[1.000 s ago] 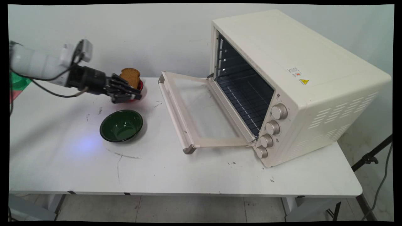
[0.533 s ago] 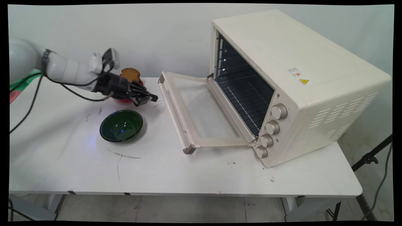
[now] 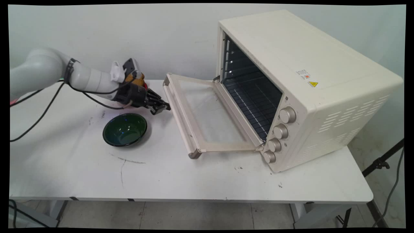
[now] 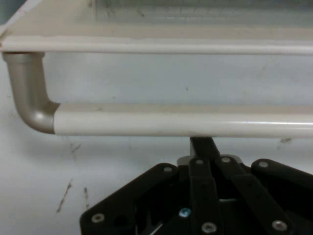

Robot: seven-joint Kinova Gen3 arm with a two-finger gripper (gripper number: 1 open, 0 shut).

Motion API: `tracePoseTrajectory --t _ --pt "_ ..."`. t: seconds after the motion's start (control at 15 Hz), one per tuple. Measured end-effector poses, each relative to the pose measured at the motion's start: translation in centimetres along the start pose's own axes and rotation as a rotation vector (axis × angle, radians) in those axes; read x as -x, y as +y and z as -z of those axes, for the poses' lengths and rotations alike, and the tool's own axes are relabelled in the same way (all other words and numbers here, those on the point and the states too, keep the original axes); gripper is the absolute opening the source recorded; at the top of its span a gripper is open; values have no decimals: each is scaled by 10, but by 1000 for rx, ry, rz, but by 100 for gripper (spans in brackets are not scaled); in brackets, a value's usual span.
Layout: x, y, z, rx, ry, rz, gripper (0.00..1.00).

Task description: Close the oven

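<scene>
The black two-finger pincer [image 3: 160,108] now sits left of centre in the frame, further right than a second ago, when it hung over the red dish [image 3: 145,85] with the brown slice of toast [image 3: 138,79] at the upper left. Its fingers are pressed together, holding nothing, with the tips just beside the cream bar handle [image 3: 179,117] of the let-down glass oven door [image 3: 207,113]. In the hand view that handle [image 4: 186,120] runs straight across just above the fingertips, its grey metal elbow [image 4: 29,95] at the left. The dark green glazed bowl [image 3: 125,129] stands below the pincer on the white desk [image 3: 194,181], unmoved. The cream toaster oven [image 3: 307,84] fills the right, gaping open.
</scene>
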Motion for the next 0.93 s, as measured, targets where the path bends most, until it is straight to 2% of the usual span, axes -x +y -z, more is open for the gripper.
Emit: tracePoseTrajectory --t 0.53,0.93 --pt "-5 8 -33 13 -4 11 0" --pt "-17 13 -36 22 3 9 0"
